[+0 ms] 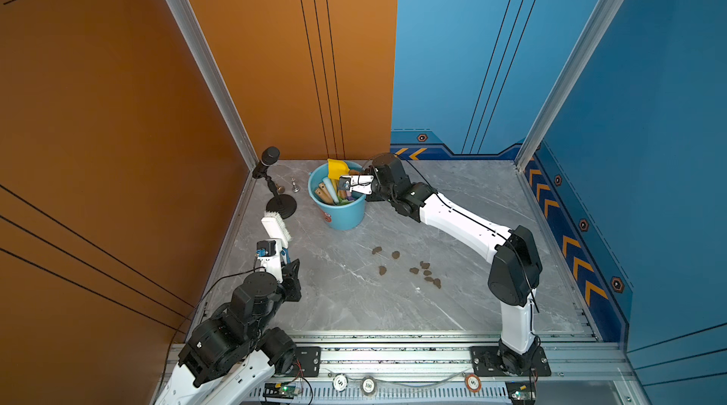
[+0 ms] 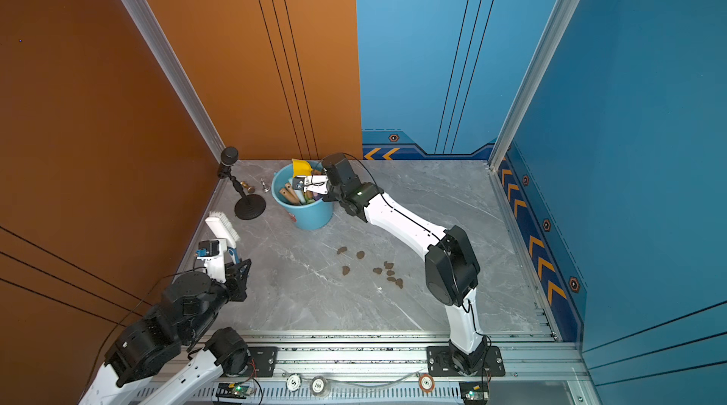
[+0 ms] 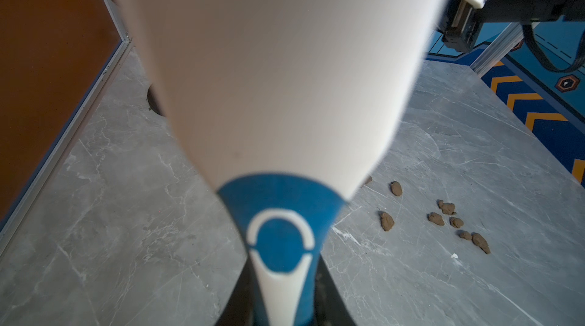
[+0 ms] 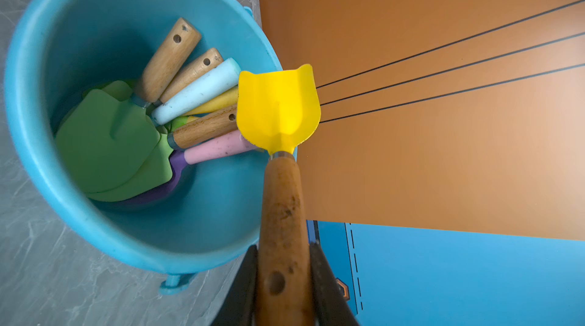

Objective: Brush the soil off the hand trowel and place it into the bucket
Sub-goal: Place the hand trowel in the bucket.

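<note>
**Grip and position.** The right gripper (image 4: 283,247) is clamped on the wooden handle (image 4: 281,213) of the hand trowel (image 1: 337,169). One dark finger sits on each side of the handle, near its hanging hole. The trowel is held above the open mouth of the bucket (image 1: 346,214), with its blade (image 4: 278,109) pointing past the far rim toward the orange wall. I cannot tell whether the blade touches that rim. Holding it by the handle end keeps the blade free, which suits a drop into the bucket.

The left gripper (image 3: 281,305) is closed on the brush (image 1: 275,226). It holds the brush raised at the near left of the table (image 1: 354,324), well away from the bucket. My judgement is that this keeps it out of the other arm's way.

**Task thing.** The soil (image 1: 395,254) lies as scattered lumps on the bare table, between the bucket and the right arm's base. No lumps show on the blade. Brushing appears finished and only the placing is left.

**Materials and shapes.**
- **Trowel blade:** glossy yellow, scooped, with two raised corners at the tip. A metal collar joins it to the handle.
- **Trowel handle:** round, with dark smudges.
- **Bucket:** smooth light-blue plastic, round and tapered. It already holds several trowels with flat green blades (image 4: 104,144) and wooden, pale-blue and pink handles.
- **Soil:** dull brown, irregular and crumbly-looking.
- **Brush:** a white plastic back with blue trim and pale bristles.
- **Table:** grey with marble-like veins.

**Risk.** The handles already in the bucket lean toward the side where the trowel will enter, so it may come to rest on them.
</note>
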### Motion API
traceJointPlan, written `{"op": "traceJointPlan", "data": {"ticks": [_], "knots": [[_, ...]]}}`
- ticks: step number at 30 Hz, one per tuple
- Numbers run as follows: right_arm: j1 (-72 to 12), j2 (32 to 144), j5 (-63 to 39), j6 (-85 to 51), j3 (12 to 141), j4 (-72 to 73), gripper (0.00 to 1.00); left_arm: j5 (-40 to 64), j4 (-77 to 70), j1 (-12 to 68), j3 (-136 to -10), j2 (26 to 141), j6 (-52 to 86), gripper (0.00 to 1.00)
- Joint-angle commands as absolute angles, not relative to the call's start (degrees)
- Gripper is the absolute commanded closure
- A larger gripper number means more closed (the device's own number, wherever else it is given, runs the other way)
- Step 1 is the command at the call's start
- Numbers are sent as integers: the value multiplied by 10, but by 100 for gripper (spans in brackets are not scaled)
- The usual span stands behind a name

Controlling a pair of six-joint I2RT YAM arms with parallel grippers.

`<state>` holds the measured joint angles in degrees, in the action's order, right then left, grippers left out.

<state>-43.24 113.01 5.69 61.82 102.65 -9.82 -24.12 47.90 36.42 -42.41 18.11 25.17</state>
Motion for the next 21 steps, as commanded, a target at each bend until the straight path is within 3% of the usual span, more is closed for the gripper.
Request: {"op": "traceJointPlan", "data": {"ticks": [1,12,21], "knots": [[-426,1094,-18,672,1004,-94,100,-261,481,360,-423,182,255,100],[-425,1072,3,731,954,-114,99,-263,481,356,-422,184,256,100],[-425,1099,2,751,985,-120,83,-264,481,354,-422,181,257,100]]}}
